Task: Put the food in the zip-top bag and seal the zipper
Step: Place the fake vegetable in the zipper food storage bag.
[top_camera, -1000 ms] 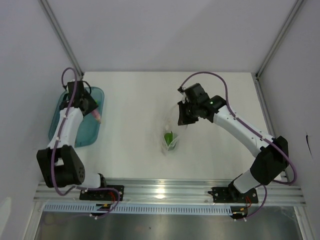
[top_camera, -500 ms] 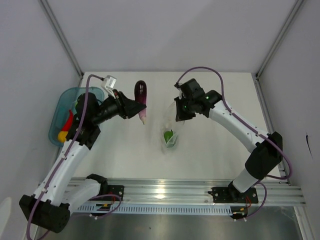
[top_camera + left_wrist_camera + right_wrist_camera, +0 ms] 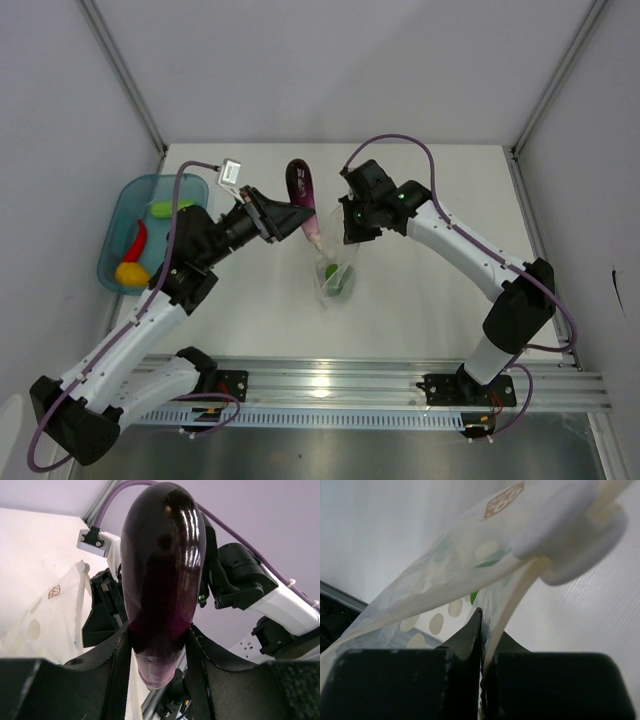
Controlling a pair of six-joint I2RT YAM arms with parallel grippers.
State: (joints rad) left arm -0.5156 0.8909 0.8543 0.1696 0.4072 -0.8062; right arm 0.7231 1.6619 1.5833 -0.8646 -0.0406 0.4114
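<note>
Grips eggplant point(image 3: 301, 188) firmly in left gripper point(image 3: 291, 216), pink stem end down, just left of bag point(image 3: 340, 280) mouth. Pinches bag's top edge in right gripper point(image 3: 350, 226), fingers shut on the film. Shows green piece point(image 3: 330, 270) inside bag. Finds chili point(image 3: 138, 238), pepper point(image 3: 131, 272) and second green piece point(image 3: 170, 208) in tray point(image 3: 118, 205), well apart at left.

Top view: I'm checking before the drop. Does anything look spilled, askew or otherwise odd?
Nothing stands out: the left claw grips the eggplant by the zip-top bag, the right claw pinches the bag's edge, and one green vegetable sits inside.
</note>
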